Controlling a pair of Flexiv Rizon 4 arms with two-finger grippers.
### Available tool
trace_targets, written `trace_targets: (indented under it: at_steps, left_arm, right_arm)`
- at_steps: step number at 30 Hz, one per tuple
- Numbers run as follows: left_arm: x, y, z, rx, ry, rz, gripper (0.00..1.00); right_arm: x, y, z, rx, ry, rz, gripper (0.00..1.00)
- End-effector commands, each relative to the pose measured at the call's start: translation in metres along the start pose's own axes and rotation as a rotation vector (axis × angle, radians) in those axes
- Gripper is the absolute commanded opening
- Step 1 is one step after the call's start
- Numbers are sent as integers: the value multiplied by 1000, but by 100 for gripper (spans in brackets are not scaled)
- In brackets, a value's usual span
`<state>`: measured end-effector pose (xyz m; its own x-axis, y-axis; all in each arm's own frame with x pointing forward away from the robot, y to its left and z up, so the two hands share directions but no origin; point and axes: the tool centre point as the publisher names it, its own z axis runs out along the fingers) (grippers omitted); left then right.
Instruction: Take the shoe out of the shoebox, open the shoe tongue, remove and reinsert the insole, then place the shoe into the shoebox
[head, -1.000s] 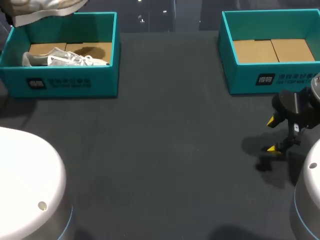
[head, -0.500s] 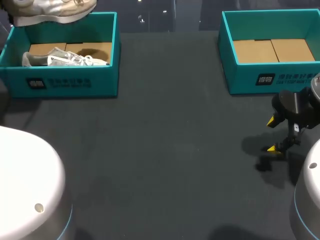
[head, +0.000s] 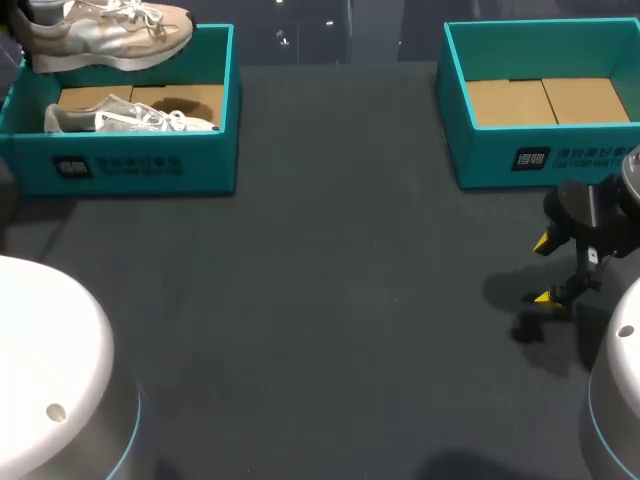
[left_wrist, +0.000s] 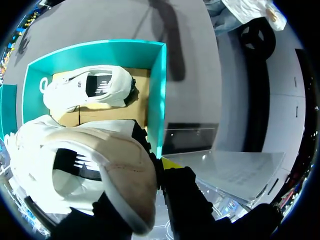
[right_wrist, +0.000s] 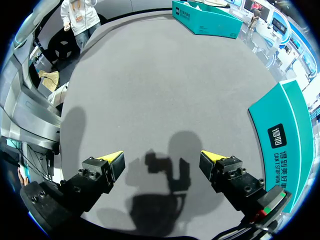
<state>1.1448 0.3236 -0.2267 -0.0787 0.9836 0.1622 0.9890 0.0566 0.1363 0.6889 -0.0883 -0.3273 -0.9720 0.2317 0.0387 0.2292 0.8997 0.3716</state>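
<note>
A pale grey-white shoe (head: 105, 35) hangs in the air over the back wall of the left teal shoebox (head: 130, 165). My left gripper (left_wrist: 150, 175) is shut on it at the heel collar. In the left wrist view one yellow fingertip (left_wrist: 170, 162) shows beside the held shoe (left_wrist: 85, 170), and the other finger is hidden under the shoe. A second white shoe (head: 130, 117) stands upright on the box's cardboard floor, under the held one (left_wrist: 90, 87). My right gripper (head: 545, 270) stands open low over the mat at the right, holding nothing (right_wrist: 162, 162).
A second teal shoebox (head: 540, 105) with only a cardboard floor stands at the back right, just behind my right gripper; its side wall (right_wrist: 280, 135) is beside that gripper. Dark mat (head: 340, 300) lies between the two boxes.
The held shoe has come further into the head view from the top-left corner, over the left box. The right arm has not moved.
</note>
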Motion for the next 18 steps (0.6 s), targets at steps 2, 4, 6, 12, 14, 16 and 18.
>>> trace_targets:
  at_steps: [2, 4, 6, 12, 14, 16, 18]
  left_arm:
    - [0, -3, -2, -7, 0, 0, 0]
    - [0, -3, -2, -7, 0, 0, 0]
    - [-3, -2, 3, -26, 16, -2, 0]
    - [-10, 1, 19, -16, 6, 30, 0]
    - [-12, 1, 24, -13, 7, 35, 0]
    - [-15, 2, 29, -13, 16, 42, 0]
    - [-18, 3, 34, -10, 19, 44, 0]
  right_arm:
    - [2, 0, 0, 1, -3, 0, 100]
    - [2, 0, 0, 1, -3, 0, 100]
    - [2, 0, 0, 1, -3, 0, 100]
    - [2, 0, 0, 1, -3, 0, 100]
    - [2, 0, 0, 1, -3, 0, 100]
    - [2, 0, 0, 1, -3, 0, 100]
    - [2, 0, 0, 1, -3, 0, 100]
